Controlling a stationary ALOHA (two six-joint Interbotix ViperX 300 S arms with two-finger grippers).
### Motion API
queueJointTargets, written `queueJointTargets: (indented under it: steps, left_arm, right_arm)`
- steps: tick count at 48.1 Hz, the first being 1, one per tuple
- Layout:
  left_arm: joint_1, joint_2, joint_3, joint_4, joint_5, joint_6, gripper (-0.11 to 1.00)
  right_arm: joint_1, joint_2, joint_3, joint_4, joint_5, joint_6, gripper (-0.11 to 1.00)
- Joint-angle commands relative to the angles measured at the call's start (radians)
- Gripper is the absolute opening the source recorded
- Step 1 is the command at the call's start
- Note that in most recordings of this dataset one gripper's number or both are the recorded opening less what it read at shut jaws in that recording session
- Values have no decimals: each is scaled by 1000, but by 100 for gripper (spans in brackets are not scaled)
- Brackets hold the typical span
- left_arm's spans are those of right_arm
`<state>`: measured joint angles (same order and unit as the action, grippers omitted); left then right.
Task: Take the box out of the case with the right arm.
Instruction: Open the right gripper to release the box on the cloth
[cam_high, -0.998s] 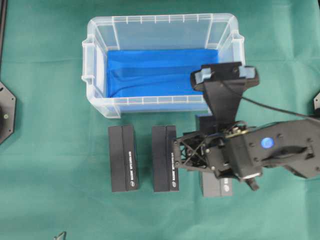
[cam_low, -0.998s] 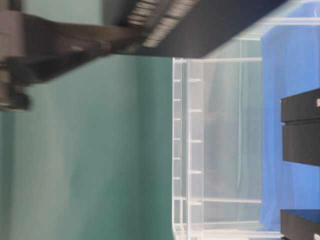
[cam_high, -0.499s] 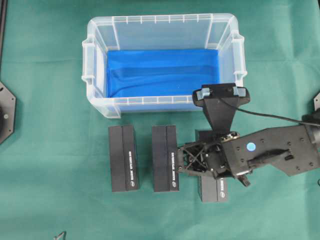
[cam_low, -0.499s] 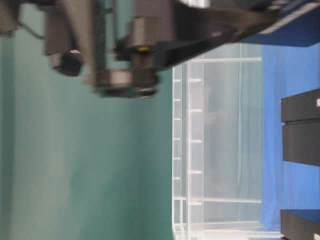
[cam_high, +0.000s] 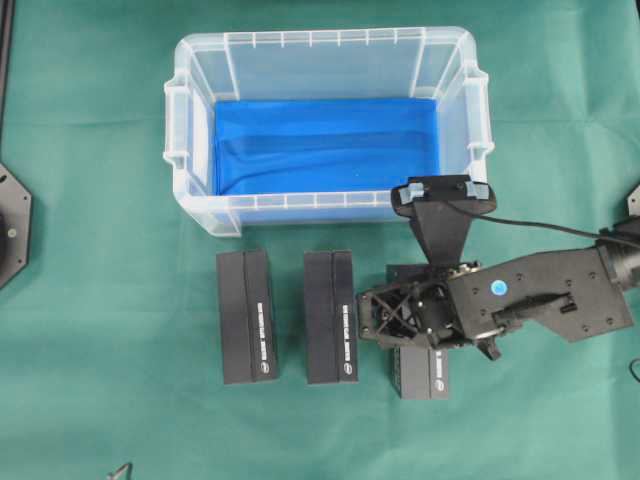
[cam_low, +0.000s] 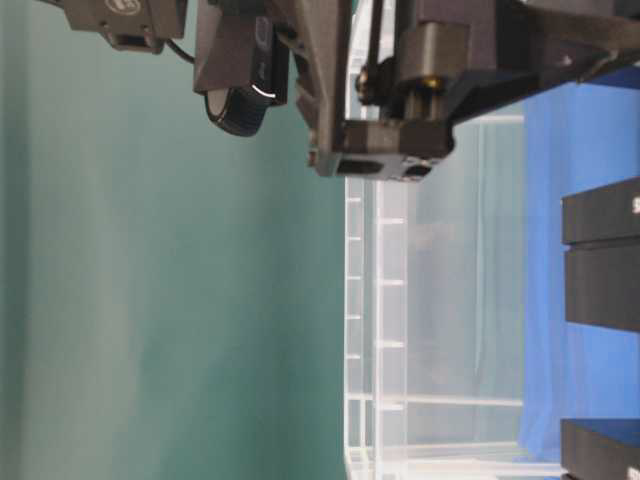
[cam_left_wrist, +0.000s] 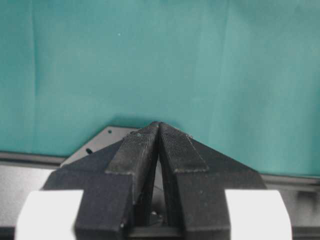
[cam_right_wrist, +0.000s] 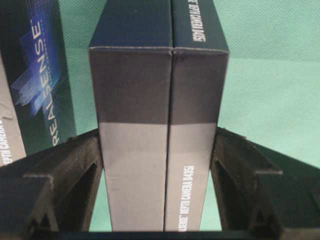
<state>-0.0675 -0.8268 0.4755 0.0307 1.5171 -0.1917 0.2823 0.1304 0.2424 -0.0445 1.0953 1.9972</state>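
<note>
The clear case (cam_high: 320, 38), lined with a blue sheet (cam_high: 320, 145), stands at the back with nothing else in it. My right gripper (cam_high: 418, 315) is shut on a long black box (cam_high: 425, 372), low down in front of the case's right corner. In the right wrist view both fingers (cam_right_wrist: 65, 165) press the box (cam_right_wrist: 159, 100) at its sides. I cannot tell whether the box rests on the green cloth. The left wrist view shows my left gripper (cam_left_wrist: 159, 125) shut on nothing above bare cloth.
Two more black boxes (cam_high: 246, 315) (cam_high: 330, 315) lie side by side on the cloth left of the held one; the nearer one (cam_right_wrist: 35, 75) shows in the right wrist view. In the table-level view the right arm (cam_low: 380, 90) hangs beside the case wall (cam_low: 400, 300).
My right arm has sunk toward the cloth with the box still in its grip, drawing back from the case's front rim. The left gripper and the two other boxes have not moved.
</note>
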Motion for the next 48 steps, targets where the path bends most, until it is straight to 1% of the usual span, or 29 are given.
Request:
queueJointTargets:
  steps: [1,12,15,19,22,26,38,43,48]
  left_arm:
    - [0,5,-18,0,-3,-2,0]
    - [2,5,-17,2,-5,-2,0]
    - [0,5,-18,2,-3,-2,0]
    - [2,5,-18,2,-5,-2,0]
    - [2,5,-17,2,-3,-2,0]
    - [0,5,-18,2,-3,-2,0]
    - [0,5,-17,2,-3,-2,0]
    - [2,5,-17,2,-3,-2,0]
    - [0,5,-18,2,-3,-2,0]
  right_arm:
    - [-2,-23,-11,2,-3,-2,64]
    - [-2,-21,-12,2,21,15,66]
    - [-2,-23,-15,0,37,15,74]
    - [-2,-23,-20,-3,55,15,87]
    - [-2,-21,-28,-6,64,15,91]
    - [-2,-21,-32,-15,67,15,91]
    - [-2,-23,-40,-17,69,15,90]
    - [-2,-31,-63,-18,83,14,90]
    - [-2,-44,-95,-26,126,14,90]
